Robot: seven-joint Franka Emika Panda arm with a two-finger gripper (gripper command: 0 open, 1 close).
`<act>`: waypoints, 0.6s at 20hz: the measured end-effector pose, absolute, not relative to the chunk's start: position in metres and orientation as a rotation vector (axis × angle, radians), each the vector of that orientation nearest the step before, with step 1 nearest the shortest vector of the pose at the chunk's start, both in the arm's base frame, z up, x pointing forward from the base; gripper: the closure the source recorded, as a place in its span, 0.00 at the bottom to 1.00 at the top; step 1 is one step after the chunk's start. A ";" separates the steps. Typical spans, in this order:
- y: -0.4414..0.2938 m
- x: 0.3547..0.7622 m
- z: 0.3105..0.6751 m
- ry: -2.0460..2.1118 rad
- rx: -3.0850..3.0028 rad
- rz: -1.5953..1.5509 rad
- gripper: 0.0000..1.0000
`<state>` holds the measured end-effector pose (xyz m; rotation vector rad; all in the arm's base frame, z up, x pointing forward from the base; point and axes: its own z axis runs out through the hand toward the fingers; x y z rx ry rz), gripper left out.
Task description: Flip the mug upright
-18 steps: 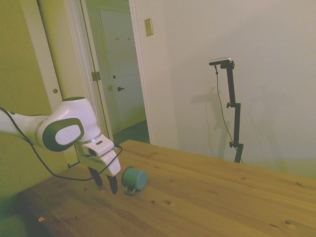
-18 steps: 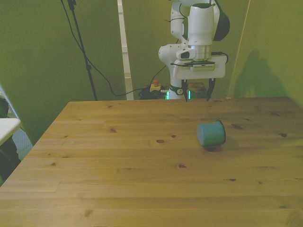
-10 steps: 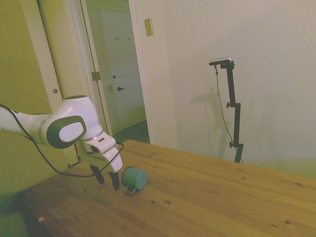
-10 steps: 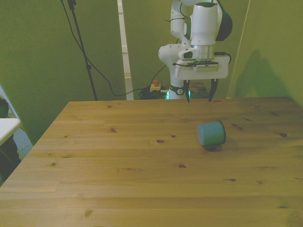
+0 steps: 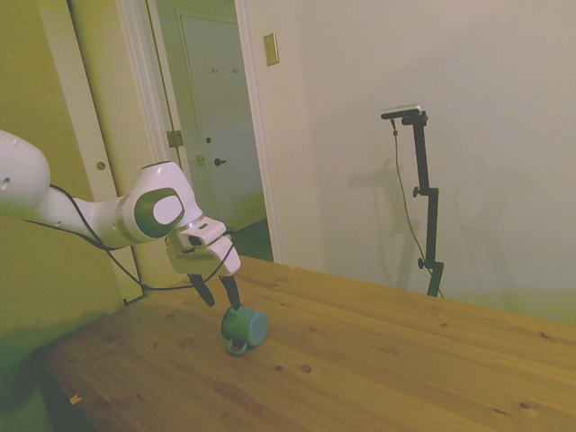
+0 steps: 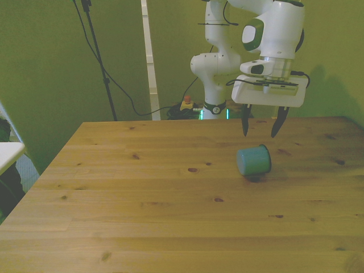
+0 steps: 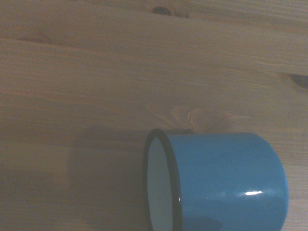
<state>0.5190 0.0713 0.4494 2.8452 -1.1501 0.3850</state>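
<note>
Mug on its side on table, toward far edge, at front view's right. Gripper just above it, fingers spread, empty. Risk: round wall rolls away under off-centre closing; handle snags finger.
</note>
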 end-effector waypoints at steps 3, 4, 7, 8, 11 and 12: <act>0.077 0.527 0.450 -1.125 2.818 0.401 0.00; 0.082 0.531 0.448 -1.107 2.810 0.398 0.00; 0.103 0.541 0.439 -1.058 2.779 0.386 0.00; 0.110 0.543 0.436 -1.043 2.764 0.387 0.00; 0.127 0.544 0.431 -1.011 2.700 0.400 0.00; 0.131 0.543 0.430 -1.009 2.671 0.405 0.00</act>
